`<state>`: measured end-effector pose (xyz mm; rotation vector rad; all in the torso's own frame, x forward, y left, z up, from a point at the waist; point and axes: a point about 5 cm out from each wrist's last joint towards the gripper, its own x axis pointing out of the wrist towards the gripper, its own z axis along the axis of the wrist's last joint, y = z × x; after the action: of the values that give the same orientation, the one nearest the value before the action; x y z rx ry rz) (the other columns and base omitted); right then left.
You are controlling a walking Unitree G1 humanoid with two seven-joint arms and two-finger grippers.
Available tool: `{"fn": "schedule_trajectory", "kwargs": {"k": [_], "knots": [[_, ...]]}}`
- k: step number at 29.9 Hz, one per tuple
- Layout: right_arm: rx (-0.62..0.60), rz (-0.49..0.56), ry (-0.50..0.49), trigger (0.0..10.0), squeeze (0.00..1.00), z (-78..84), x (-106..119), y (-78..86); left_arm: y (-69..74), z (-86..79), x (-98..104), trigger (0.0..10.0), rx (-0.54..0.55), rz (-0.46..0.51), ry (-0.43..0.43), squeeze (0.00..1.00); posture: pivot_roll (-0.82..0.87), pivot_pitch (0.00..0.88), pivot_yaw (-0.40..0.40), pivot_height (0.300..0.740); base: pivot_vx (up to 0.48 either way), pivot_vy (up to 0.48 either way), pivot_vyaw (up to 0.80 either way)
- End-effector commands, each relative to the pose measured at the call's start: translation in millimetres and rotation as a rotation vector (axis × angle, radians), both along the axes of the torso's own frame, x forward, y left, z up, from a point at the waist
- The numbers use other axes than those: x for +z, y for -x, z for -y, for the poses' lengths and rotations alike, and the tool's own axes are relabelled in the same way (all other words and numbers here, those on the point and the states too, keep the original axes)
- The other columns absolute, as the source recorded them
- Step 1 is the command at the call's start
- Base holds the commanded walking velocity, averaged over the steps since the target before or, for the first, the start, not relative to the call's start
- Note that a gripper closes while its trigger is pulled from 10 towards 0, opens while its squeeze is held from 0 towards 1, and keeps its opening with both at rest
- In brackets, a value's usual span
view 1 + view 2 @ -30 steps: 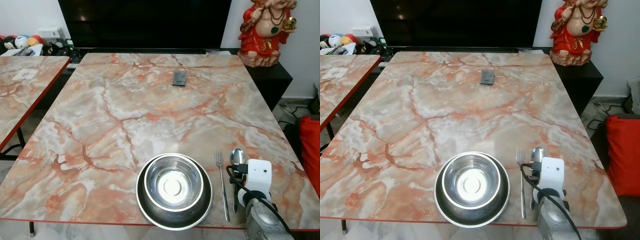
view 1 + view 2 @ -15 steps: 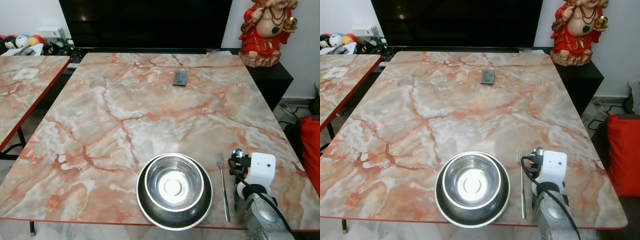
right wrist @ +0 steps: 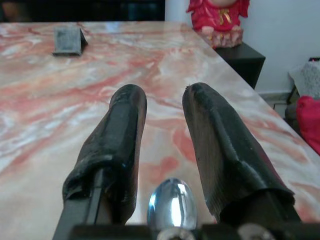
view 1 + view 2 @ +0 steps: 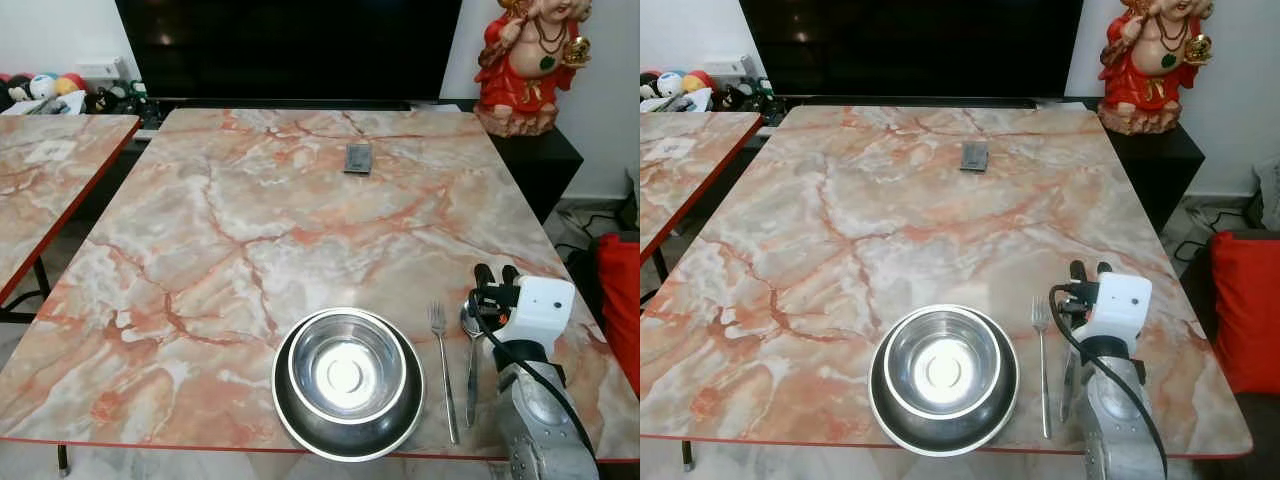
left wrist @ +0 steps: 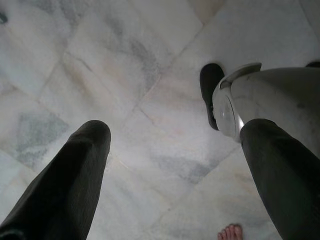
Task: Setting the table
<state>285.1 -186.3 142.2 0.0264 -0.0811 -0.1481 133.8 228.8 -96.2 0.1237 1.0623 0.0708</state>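
Right arm: my silver forearm rises from the near edge of the marble counter (image 4: pixel 250 220), white wrist block on top, right gripper (image 4: pixel 497 274) pointing away from me over the near right corner. Jaws parted, nothing between them; in the right wrist view the two black fingers (image 3: pixel 120 145) stand apart above the marble and the spoon's bowl.

Spoon (image 3: pixel 172 204): steel, lying flat on the counter right under my wrist, its bowl just behind the fingers. From the head camera my arm and cable cover part of its bowl; the handle (image 4: pixel 471 375) runs toward the near edge.

Fork (image 4: pixel 442 365): lying just left of the spoon, parallel to it, tines pointing away, apart from it.

Bowl (image 4: pixel 348 368): shiny steel, nested in a wider dark-rimmed steel dish (image 4: pixel 300 420), left of the fork at the near edge.

Small dark stand (image 4: pixel 358 158): mid-counter toward the far side; what it is, I cannot make out.

Red figurine (image 4: pixel 528 60): on a black cabinet past the far right corner, head cut off.

Left gripper (image 5: pixel 175 150): arm hangs idle over the pale tiled floor (image 5: pixel 125 75), jaws wide apart, holding nothing. Toes of a person's bare foot (image 5: pixel 230 232) sit at the frame edge.
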Motion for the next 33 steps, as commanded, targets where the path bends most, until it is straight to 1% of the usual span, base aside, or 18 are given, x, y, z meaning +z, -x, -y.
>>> {"fn": "schedule_trajectory", "kwargs": {"k": [1, 6, 14, 20, 31, 33], "knots": [[0.001, 0.014, -0.009, 10.0, 0.00, -0.7, 0.1, -1.9, 4.3, -2.1, -1.0, 10.0, 0.001, -0.012, -0.007, 0.00, -0.06, 0.008, 0.016, 0.740, 0.000, 0.000, 0.00], [-0.027, 0.026, -0.034, 10.0, 0.00, -1.5, -1.0, -4.0, 3.1, -2.7, -0.5, 10.0, 0.001, -0.010, -0.011, 0.00, -0.06, 0.000, 0.024, 0.740, 0.000, 0.000, 0.00], [-0.036, 0.034, -0.055, 10.0, 0.00, -5.7, -5.8, -1.1, 3.0, -3.9, -0.2, 10.0, -0.002, -0.013, -0.015, 0.00, -0.07, 0.000, 0.031, 0.740, 0.000, 0.000, 0.00], [-0.030, 0.049, -0.031, 10.0, 0.00, -6.0, -5.4, -0.7, 3.8, -3.7, -0.5, 10.0, -0.003, -0.015, -0.013, 0.00, -0.06, 0.000, 0.028, 0.740, 0.000, 0.000, 0.00], [-0.018, 0.055, -0.022, 10.0, 0.00, -7.8, -4.8, -2.0, 5.1, -1.6, -1.5, 10.0, 0.005, -0.019, 0.001, 0.00, -0.06, 0.000, 0.013, 0.740, 0.000, 0.000, 0.00], [-0.009, 0.062, -0.011, 10.0, 0.00, -8.4, -3.5, -2.6, 5.6, -1.1, -1.8, 10.0, 0.010, -0.019, 0.004, 0.00, -0.06, 0.000, 0.010, 0.740, 0.000, 0.259, 0.00]]}}
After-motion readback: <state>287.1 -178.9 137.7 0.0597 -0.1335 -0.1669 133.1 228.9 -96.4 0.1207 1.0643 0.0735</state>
